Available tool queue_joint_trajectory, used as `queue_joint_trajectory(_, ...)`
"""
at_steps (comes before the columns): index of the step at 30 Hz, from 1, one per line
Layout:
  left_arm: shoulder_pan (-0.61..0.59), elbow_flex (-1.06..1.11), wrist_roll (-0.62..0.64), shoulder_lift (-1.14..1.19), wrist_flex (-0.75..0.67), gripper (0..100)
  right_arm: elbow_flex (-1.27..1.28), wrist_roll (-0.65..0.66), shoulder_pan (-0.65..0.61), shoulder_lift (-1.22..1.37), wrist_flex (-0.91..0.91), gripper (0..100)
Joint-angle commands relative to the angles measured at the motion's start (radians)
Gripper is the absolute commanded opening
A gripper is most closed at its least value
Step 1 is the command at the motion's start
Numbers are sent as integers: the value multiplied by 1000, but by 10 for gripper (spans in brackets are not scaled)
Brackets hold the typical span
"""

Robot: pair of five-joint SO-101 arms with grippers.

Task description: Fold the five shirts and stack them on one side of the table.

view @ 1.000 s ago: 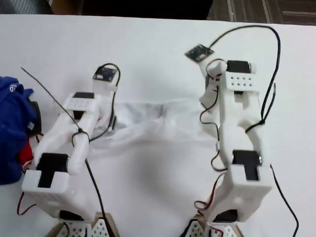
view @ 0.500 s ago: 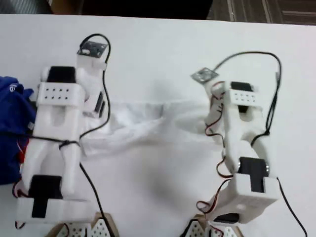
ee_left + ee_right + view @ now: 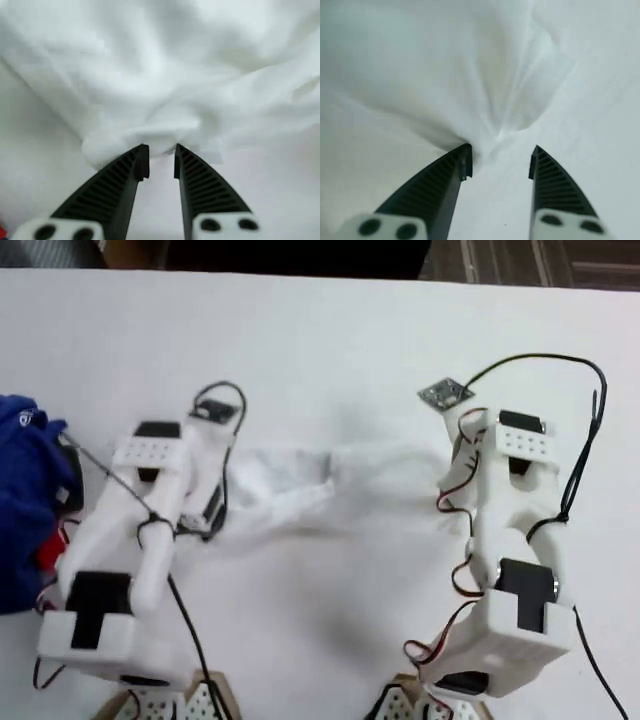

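"White counter all round, I see. Where's the white shirt?"

"It lies crumpled across the middle, between my two arms. A heap of blue cloth sits at the counter's left edge, beside my left arm."

"And your left claw?"

"Low over the shirt. Its fingers are parted by a narrow gap, and the tips touch a bunched fold."

"The right one?"

"My right claw is spread wide at the shirt's other end. One finger is against the gathered edge of the cloth, the other over bare counter."
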Motion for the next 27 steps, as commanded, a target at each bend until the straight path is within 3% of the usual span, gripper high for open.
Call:
queue_joint_trajectory(1, 2, 7, -54, 44, -21, 109, 2, 9, 1, -51, -10, 142)
queue_joint_trajectory(5, 2, 13, -74, 57, 44, 109, 54, 11, 4, -53, -8, 64)
queue_joint_trajectory(12, 2, -70, -155, 54, 198, 109, 75, 123, 74, -64, -7, 63)
queue_joint_trajectory(21, -17, -515, -152, 54, 471, 109, 77, 166, 59, -288, 21, 70)
queue_joint_trajectory(27, 89, -625, -48, 89, 413, 109, 81, 163, -16, -435, 64, 172)
